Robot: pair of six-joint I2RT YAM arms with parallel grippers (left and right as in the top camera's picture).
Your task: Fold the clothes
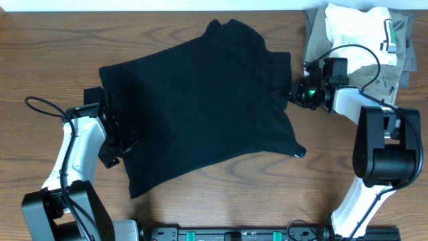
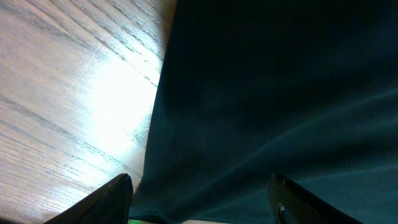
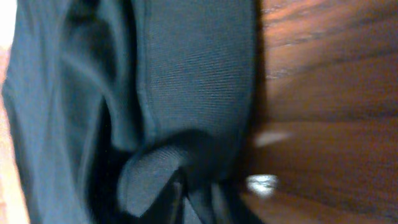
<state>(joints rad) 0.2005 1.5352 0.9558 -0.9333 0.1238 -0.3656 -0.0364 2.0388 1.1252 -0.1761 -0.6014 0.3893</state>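
Observation:
The clothes (image 1: 200, 100), one plain black garment, lie spread across the middle of the wooden table (image 1: 53, 53). My left gripper (image 1: 119, 144) is at the garment's left edge. In the left wrist view it (image 2: 202, 199) stands open, its dark fingers (image 2: 115, 196) apart with the cloth's edge (image 2: 280, 93) lying between them. My right gripper (image 1: 294, 90) is at the garment's right edge, by the sleeve. In the right wrist view it (image 3: 186, 193) is shut on a bunched fold of the black cloth (image 3: 186, 74).
A white folded garment (image 1: 358, 30) lies on olive-grey folded garments (image 1: 401, 67) at the back right, just behind my right arm. A black equipment rail (image 1: 234, 234) runs along the table's front edge.

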